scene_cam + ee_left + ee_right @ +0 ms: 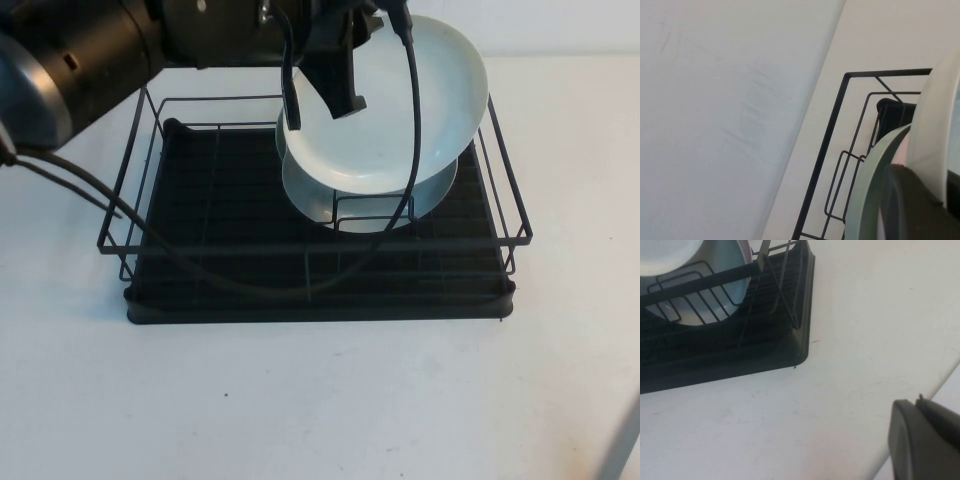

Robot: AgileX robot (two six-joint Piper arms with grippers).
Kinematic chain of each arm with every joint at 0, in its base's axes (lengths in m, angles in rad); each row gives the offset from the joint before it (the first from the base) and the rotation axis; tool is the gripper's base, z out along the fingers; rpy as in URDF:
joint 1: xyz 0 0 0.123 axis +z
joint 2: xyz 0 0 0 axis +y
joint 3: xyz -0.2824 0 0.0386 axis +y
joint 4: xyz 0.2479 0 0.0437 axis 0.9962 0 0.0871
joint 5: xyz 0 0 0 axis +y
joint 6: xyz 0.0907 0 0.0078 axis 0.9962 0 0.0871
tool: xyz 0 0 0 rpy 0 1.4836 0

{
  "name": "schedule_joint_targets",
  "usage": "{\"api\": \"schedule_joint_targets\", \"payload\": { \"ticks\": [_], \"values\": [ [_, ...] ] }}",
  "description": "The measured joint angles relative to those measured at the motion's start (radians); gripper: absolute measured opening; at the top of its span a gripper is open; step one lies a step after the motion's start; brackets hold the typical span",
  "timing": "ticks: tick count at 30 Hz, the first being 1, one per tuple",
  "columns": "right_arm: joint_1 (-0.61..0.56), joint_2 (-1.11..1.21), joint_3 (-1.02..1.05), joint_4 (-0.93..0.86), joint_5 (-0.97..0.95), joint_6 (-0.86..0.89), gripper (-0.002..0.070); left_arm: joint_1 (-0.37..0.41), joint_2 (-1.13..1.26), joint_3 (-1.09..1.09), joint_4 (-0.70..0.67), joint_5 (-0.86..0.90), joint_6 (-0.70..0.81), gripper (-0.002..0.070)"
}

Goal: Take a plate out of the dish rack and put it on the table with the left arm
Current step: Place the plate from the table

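White tabletop (320,400) surrounds the dish rack (200,215). The plate (400,110) leans tilted at its far right, rim pinched by the clenched left hand (335,75) for lifting, in front of another plate (330,195). Right hand (927,440), grip unclear, waits nearby.

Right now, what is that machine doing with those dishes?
The robot's left arm reaches over the black dish rack and its left tool is closed on the rim of a pale mint-white plate, which looks raised above a second plate that sits in the wire divider. Nothing is set on the white table yet. The right tool waits off to the side, over the table.
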State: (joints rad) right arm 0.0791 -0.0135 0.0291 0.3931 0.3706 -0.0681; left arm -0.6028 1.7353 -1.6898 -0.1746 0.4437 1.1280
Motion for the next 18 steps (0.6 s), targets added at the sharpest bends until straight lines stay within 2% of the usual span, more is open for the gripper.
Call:
{"api": "schedule_joint_targets", "payload": {
  "ticks": [7,10,14,18],
  "values": [
    [0.0,0.0,0.0,0.0,0.0,0.0,-0.0018,0.0,-0.064,0.0,0.0,0.002,-0.026,0.0022],
    [0.0,0.0,0.0,0.0,0.0,0.0,-0.0018,0.0,-0.102,0.0,0.0,0.014,-0.081,0.0022],
    [0.0,0.0,0.0,0.0,0.0,0.0,-0.0018,0.0,-0.161,0.0,0.0,0.088,-0.223,0.0021],
    [0.0,0.0,0.0,0.0,0.0,0.0,-0.0018,0.03,-0.213,0.0,-0.034,0.271,-0.447,0.0021]
  ]
}}
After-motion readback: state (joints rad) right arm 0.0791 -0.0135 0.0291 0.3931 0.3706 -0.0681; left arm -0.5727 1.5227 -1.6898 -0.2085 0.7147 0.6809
